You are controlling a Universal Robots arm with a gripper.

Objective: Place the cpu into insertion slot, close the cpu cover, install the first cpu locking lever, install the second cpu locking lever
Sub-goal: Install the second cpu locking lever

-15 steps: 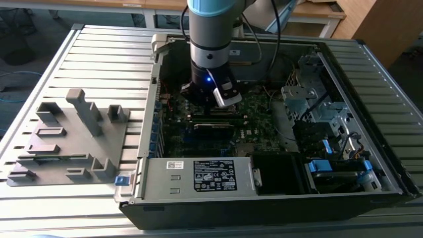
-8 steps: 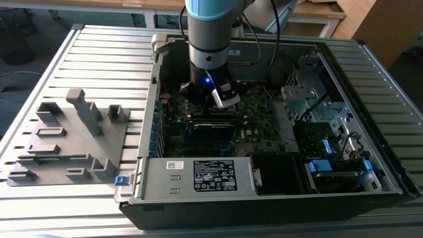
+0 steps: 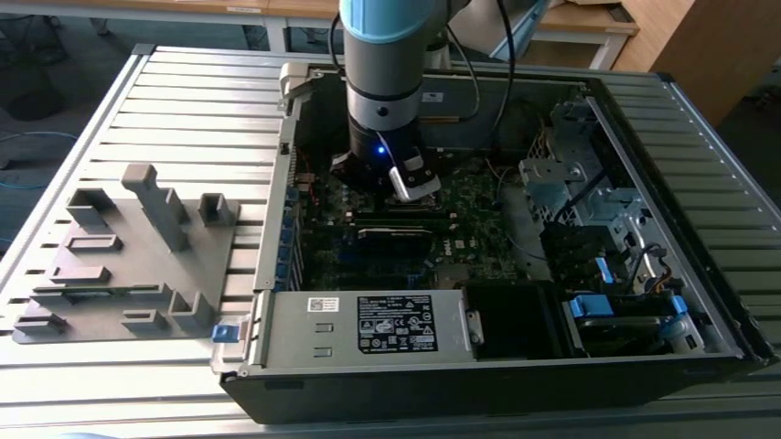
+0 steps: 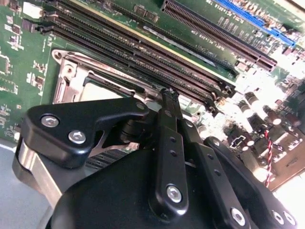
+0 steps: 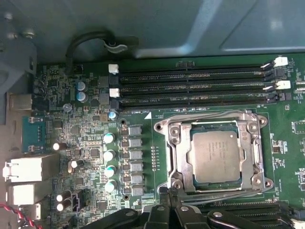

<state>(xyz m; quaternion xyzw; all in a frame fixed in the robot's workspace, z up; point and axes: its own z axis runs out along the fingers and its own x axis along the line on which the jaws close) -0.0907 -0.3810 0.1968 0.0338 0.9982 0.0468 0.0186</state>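
Item: open computer case [image 3: 488, 357] lying on a slatted metal desk [image 3: 183, 101], motherboard [image 3: 366, 247] facing up. The arm [image 3: 384, 82] reaches down into the case, over the board.

Gripper [image 4: 169, 98]: black linkage fingers [image 4: 164, 143] drawn together to a narrow tip, nothing visibly between them. In the second wrist view the tip sits just over the edge of the socket, beside the memory slots [image 4: 143, 52]. In the first wrist view the gripper [image 5: 169, 198] shows next to the socket's edge.

Cpu [image 5: 217, 155]: flat, dull silver-grey square, seated in the insertion slot [image 5: 183, 155] on the green board.

Cpu cover [image 5: 252, 157]: silvery metal frame lying down flat around the cpu, whose top shows through its square window. Screws sit at the frame's corners. Whether the locking levers are latched cannot be told.

Memory slots [image 5: 195, 88]: long black rows running alongside the socket, with white clips at their ends.

Further contents: a row of round capacitors [image 5: 109, 155] beside the socket; a grey-labelled power supply box [image 3: 366, 325] at the case's near edge in the exterior view; blue-tabbed drive bays [image 3: 610, 311] toward the exterior view's right.

Outside the case: a grey moulded fixture tray [image 3: 123, 256] on the desk, toward the exterior view's left.
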